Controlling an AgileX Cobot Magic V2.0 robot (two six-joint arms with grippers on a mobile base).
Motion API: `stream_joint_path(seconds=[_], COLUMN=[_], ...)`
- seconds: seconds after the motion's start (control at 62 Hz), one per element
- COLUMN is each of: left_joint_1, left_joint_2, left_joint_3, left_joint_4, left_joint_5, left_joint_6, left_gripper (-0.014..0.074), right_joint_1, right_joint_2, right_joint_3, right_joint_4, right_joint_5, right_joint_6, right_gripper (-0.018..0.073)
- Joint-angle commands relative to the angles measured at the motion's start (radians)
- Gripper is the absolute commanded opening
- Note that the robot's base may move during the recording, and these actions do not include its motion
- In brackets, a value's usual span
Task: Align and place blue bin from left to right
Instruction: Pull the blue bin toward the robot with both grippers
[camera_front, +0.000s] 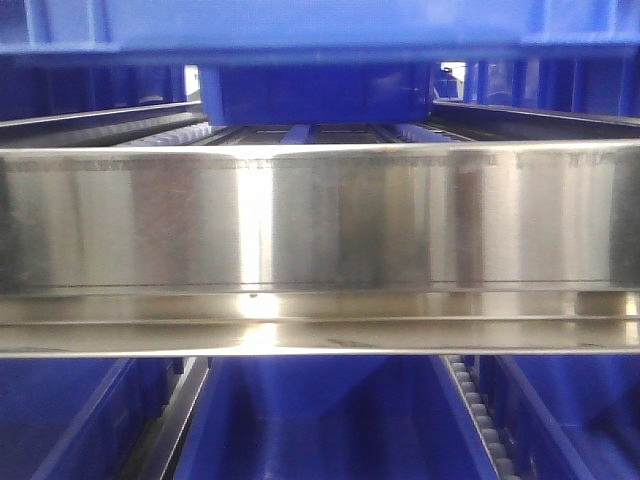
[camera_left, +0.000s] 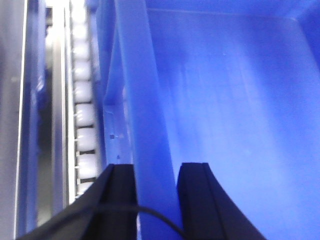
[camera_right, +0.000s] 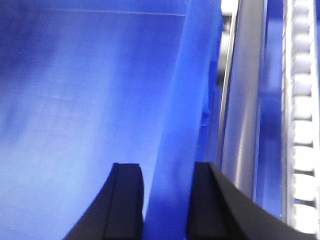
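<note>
Roller tracks (camera_left: 82, 115) and a steel rail (camera_right: 240, 125) run beside the blue bin (camera_left: 225, 100). Its left wall sits pinched between the jaws of the left gripper (camera_left: 156, 167), its right wall between those of the right gripper (camera_right: 167, 167), one finger inside, one outside

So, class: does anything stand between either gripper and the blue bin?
Nothing visible does. The left gripper straddles one side wall of the blue bin, and the right gripper straddles the opposite wall, each wall filling the gap between the jaws.
</note>
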Motion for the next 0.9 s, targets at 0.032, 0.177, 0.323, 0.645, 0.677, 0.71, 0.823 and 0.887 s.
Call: stream_joint_path(seconds=[0.032, 0.177, 0.323, 0.645, 0.677, 0.71, 0.823, 0.887], left_joint_1=[-0.017, -0.017, -0.017, -0.017, -0.017, -0.017, -0.017, -0.017], left_joint_2=[-0.046, -0.048, -0.048, -0.048, -0.048, -0.048, -0.048, -0.048], left_joint_3=[-0.021, -0.021, -0.021, -0.021, -0.021, -0.021, -0.021, -0.021], left_joint_4=[-0.130, -0.124, -0.120, -0.120, -0.120, -0.120, -0.120, -0.120], left_joint_5=[-0.077, -0.077, -0.077, -0.077, -0.077, -0.077, -0.077, -0.077], left_joint_6=[0.015, 0.015, 0.015, 0.015, 0.015, 0.015, 0.015, 0.015], left_gripper=[0.0013, 0.0013, 0.0013, 0.0013, 0.0013, 0.0013, 0.0013, 0.0013], right_joint_1=[0.015, 0.015, 0.015, 0.015, 0.015, 0.015, 0.015, 0.015], right_joint_2=[-0.054, -0.055, -0.055, -0.055, -0.055, -0.055, -0.055, -0.055], right_joint_3=[-0.012, -0.012, -0.012, -0.012, -0.012, -0.012, -0.012, -0.012], right_joint_4=[0.134, 0.134, 0.134, 0.134, 0.134, 0.134, 0.134, 0.134], right_joint_5=[-0.081, -0.081, -0.081, -0.081, -0.081, -0.081, -0.081, -0.081], right_joint_6=[-0.026, -0.026, -0.026, -0.026, -0.026, -0.026, -0.026, -0.026], right_gripper=[-0.0079, -0.0079, -0.0079, -0.0079, -0.0079, -0.0079, -0.0079, -0.0079])
